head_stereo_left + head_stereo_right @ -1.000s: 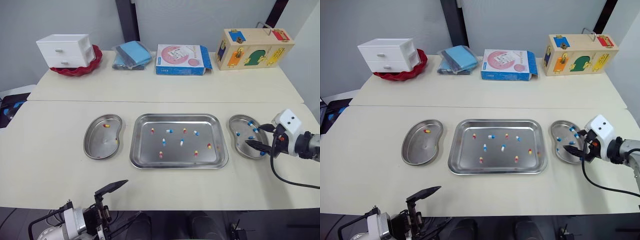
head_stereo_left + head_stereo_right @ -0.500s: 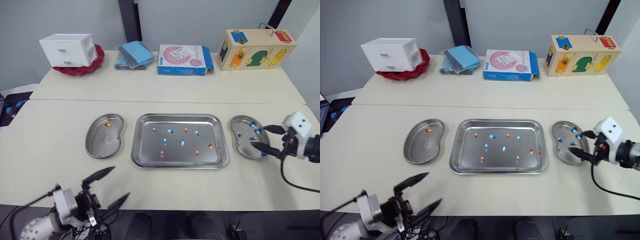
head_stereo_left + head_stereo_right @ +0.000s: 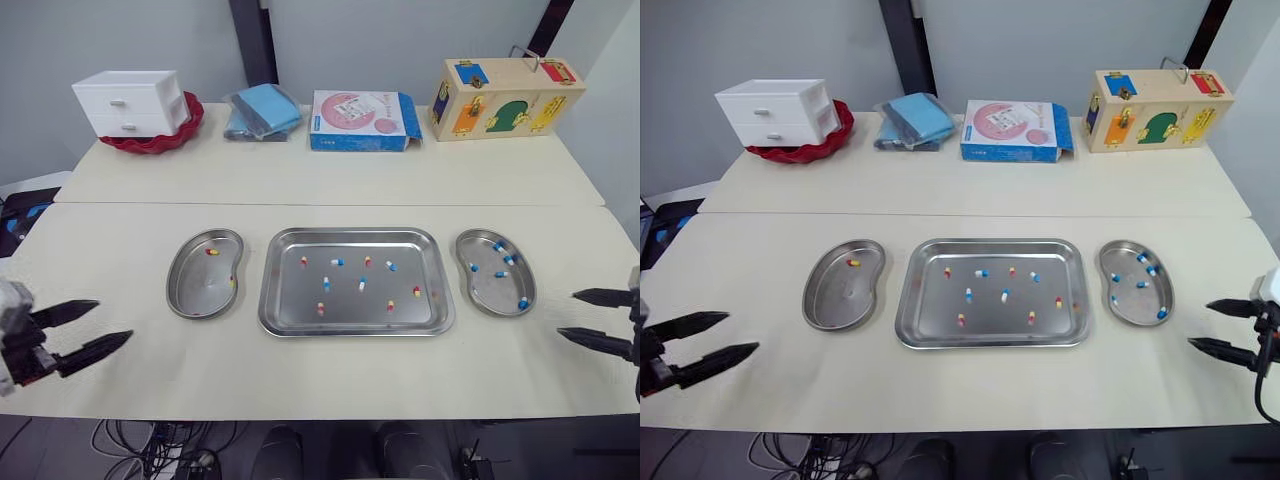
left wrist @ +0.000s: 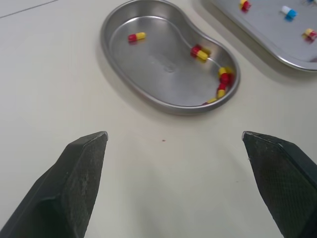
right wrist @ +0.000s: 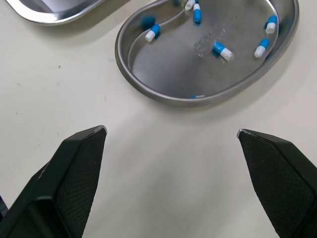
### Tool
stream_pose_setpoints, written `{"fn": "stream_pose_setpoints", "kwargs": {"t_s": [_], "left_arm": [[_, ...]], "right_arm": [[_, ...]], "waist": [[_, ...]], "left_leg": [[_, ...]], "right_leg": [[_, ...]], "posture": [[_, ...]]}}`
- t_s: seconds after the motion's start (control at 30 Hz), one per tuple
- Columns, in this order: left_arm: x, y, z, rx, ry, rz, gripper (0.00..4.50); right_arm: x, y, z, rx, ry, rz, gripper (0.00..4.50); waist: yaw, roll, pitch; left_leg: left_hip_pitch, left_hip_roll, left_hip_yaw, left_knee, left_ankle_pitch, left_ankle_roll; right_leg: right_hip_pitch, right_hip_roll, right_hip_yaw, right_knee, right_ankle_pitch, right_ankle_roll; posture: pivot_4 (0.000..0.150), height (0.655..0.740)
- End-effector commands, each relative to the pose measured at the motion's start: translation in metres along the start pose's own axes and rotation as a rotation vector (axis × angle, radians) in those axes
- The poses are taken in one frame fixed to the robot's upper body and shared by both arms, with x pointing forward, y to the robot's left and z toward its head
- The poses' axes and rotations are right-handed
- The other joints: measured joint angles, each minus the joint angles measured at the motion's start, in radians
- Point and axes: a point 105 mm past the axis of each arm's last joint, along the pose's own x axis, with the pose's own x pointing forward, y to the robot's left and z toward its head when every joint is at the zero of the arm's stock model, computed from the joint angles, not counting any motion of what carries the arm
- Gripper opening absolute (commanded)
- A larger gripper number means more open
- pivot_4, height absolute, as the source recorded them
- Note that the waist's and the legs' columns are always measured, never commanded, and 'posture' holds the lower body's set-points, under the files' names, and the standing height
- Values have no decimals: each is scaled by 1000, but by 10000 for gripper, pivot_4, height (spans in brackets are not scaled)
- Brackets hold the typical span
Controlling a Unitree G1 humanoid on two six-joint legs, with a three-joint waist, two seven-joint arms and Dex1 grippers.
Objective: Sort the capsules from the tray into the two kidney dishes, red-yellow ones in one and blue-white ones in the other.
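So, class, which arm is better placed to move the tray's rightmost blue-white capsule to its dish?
Right. The right gripper hangs open and empty beside the right kidney dish, which holds the blue-white ones; it looks nearer that blue-white capsule than the left gripper does.

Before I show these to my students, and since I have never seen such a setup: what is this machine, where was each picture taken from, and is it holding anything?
This is a humanoid robot with two arms, each ending in a black two-fingered gripper. The two wide pictures come from cameras in its head, looking down on a table. The two close pictures come from cameras on its wrists, looking along the fingers. On the table lies a steel tray with loose mixed capsules, between two kidney dishes. The left dish holds red-yellow capsules, and the right dish holds blue-white capsules. The left gripper and right gripper hover open at either side, holding nothing. A white drawer unit and a wooden box stand at the back.
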Motion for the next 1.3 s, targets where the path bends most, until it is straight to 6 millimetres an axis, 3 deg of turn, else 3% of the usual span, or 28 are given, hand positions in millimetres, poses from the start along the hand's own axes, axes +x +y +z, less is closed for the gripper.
{"fn": "stream_pose_setpoints", "kwargs": {"t_s": [0.03, 0.2, 0.63, 0.77, 0.83, 1.03, 1.2, 1.3], "left_arm": [[-6, 17, 10, 63, 8, 48, 45000], [-9, 29, 8, 73, 33, 43, 45000], [-4, 30, -6, 83, 76, 20, 45000], [1, 27, -13, 56, 113, -2, 45000], [14, 13, -10, 66, 108, -53, 45000], [40, -8, 4, 91, 59, -127, 45000], [56, -23, 18, 114, 26, -191, 45000], [68, -37, 29, 139, 3, -250, 45000]], "right_arm": [[-9, -6, 2, -44, 7, -34, 44704], [-12, -7, -5, -45, 34, -43, 44704], [-10, -1, -10, -41, 30, -35, 44704], [-1, 19, 3, -27, -119, 10, 44704], [12, 47, 5, -25, -200, 104, 44704], [42, 106, 14, -23, -342, 280, 44704], [54, 130, 31, -59, -500, 316, 44704], [47, 130, 43, -75, -744, 192, 44704]], "waist": [[0, 0, 0], [-2, 1, 0], [-3, 1, 1], [-2, 0, 0], [0, 0, 0], [6, 0, 0], [5, -1, 0], [5, -2, -1]], "left_leg": [[0, 0, 0, 0, 0, 0], [-1, 0, 1, -1, 0, 0], [-1, 0, 2, -1, 0, 0], [-1, 0, 1, -1, 0, 0], [-2, 0, 1, -1, 0, 0], [-2, 0, 0, 0, 0, 0], [0, 0, -1, 0, 0, -1], [-1, 1, -2, 0, 0, -1]], "right_leg": [[-1, 0, 0, 0, 0, 0], [-2, 0, 1, 0, 0, 0], [-3, 0, 1, 1, 0, 0], [-3, 0, 1, 2, 0, 0], [-3, 1, 1, 2, 0, 0], [-2, 0, 0, 4, 0, 0], [-1, 0, 0, 5, 0, 0], [-1, 1, -1, 5, 0, 0]], "posture": [[1500, 7400], [1500, 7400], [1500, 7400], [1500, 7400], [1500, 7400], [1500, 7400], [1500, 7400], [1500, 7400]]}}
